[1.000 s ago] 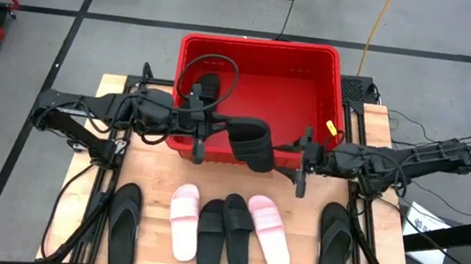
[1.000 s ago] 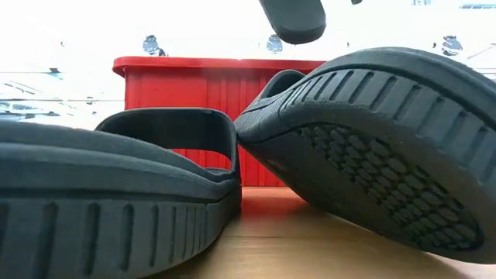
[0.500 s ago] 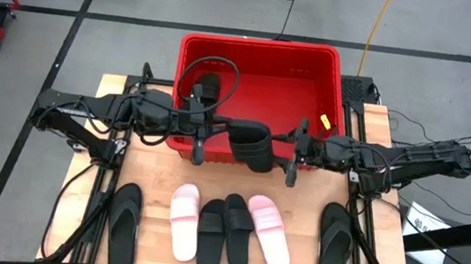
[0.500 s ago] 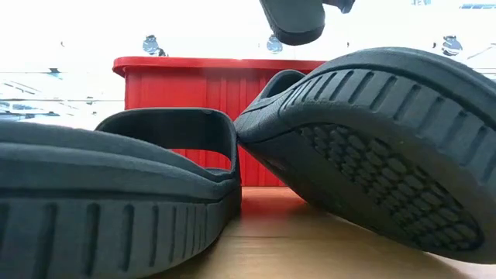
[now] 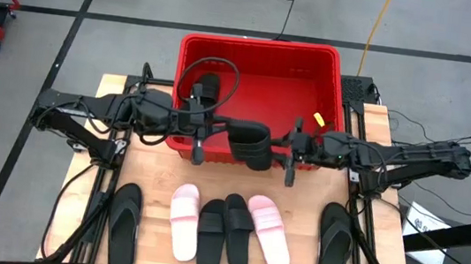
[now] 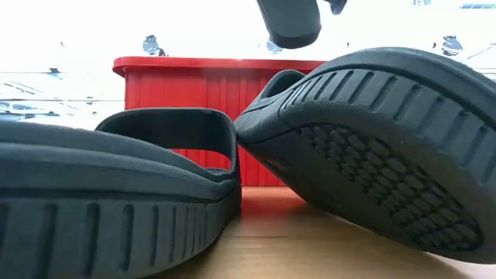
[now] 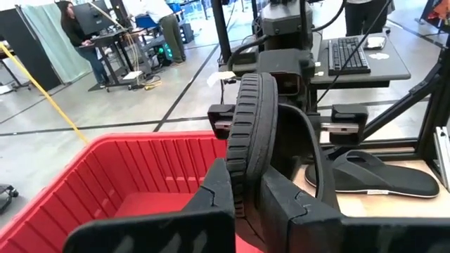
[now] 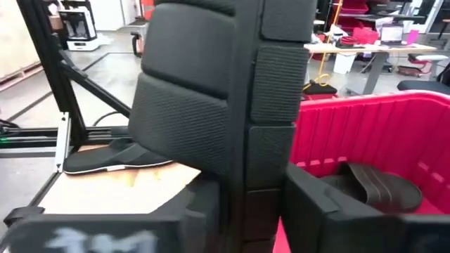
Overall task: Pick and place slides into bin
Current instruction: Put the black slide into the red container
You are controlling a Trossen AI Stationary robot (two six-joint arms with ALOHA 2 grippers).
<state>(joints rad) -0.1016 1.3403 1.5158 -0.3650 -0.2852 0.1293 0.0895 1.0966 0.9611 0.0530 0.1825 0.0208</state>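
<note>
A black band slide (image 5: 250, 145) is held in the air on its edge over the front wall of the red bin (image 5: 331, 72), gripped from both sides. The left claw (image 5: 215, 134) is clamped on one end of it and the right claw (image 5: 282, 149) is clamped on the other end. Inside the bin, one black slide (image 5: 208, 89) lies near the left wall. On the wooden worktop (image 5: 298, 206), a row of slides is laid out: a black flip-flop (image 5: 124, 224) at the left, a pale pink pair (image 5: 183, 221) flanking a black band pair (image 5: 224, 228) in the middle, and another black flip-flop (image 5: 334, 245) at the right.
</note>
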